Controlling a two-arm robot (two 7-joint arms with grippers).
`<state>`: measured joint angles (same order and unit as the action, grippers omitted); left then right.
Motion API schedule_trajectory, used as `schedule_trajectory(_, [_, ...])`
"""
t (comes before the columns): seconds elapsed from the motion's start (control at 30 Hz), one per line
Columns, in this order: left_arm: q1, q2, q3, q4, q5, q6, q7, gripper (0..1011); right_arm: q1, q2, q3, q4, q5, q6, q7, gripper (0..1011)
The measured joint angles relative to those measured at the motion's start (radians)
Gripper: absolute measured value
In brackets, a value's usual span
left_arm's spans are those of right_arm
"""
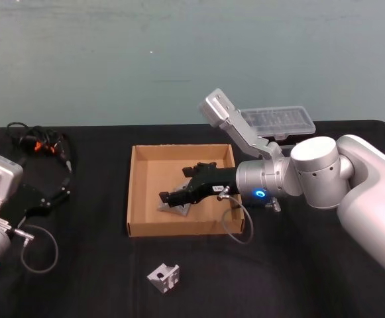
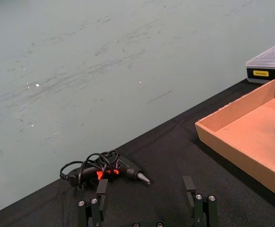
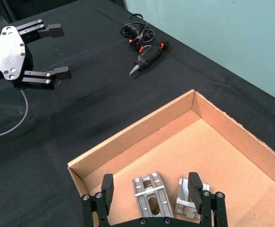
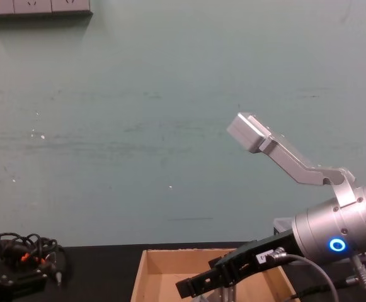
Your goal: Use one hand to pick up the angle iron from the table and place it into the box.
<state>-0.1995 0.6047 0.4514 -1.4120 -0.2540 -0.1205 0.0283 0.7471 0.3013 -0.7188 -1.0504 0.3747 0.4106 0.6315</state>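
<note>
Three angle irons, one box, two grippers: a silver metal angle iron (image 1: 164, 277) lies alone on the matte black table (image 1: 278, 278) near its front edge. Behind it, mid-table, sits the shallow tan cardboard box (image 1: 131, 192), with a slotted angle iron (image 3: 150, 198) and a second angle iron (image 3: 187, 201) side by side on its floor near the front wall. The black two-fingered right gripper (image 1: 177, 187) hovers low over them, its jaws spread wide and gripping nothing. By the table's left edge the left gripper (image 3: 57, 50) is also spread and empty. At the far edge are one black case with a clear lid (image 1: 278, 121) and, towards the far left corner, one black corded hand tool (image 1: 36, 141).
</note>
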Motion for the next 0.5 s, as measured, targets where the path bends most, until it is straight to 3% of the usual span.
schedule_trajectory(0.23, [0.000,0.000,0.000,0.000,0.000,0.000,0.000,1000,-0.005,0.002,0.003,-0.004,0.000,-0.004,-0.002,1002])
schedule_trajectory(0.5, [0.000,0.000,0.000,0.000,0.000,0.000,0.000,1000,-0.059,0.036,0.044,-0.073,0.026,-0.055,0.004,1002])
